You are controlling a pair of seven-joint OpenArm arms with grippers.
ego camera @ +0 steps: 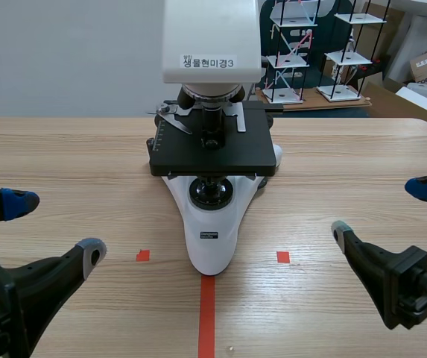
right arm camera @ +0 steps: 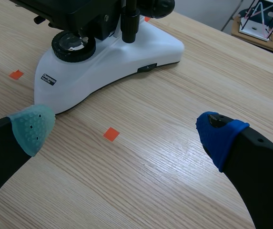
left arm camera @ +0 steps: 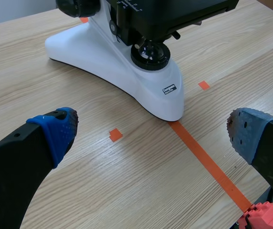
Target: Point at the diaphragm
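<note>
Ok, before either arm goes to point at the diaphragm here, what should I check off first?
1. Left gripper apart from the microscope: ok, low on its own side.
2. Right gripper apart from it: ok.
3. Fingers shut to one tip for pointing: not ok, both grippers are open.
4. Microscope upright, base flat on the table: ok.
5. Diaphragm in plain sight: cannot tell; the stage hides most of what sits beneath it.
</note>
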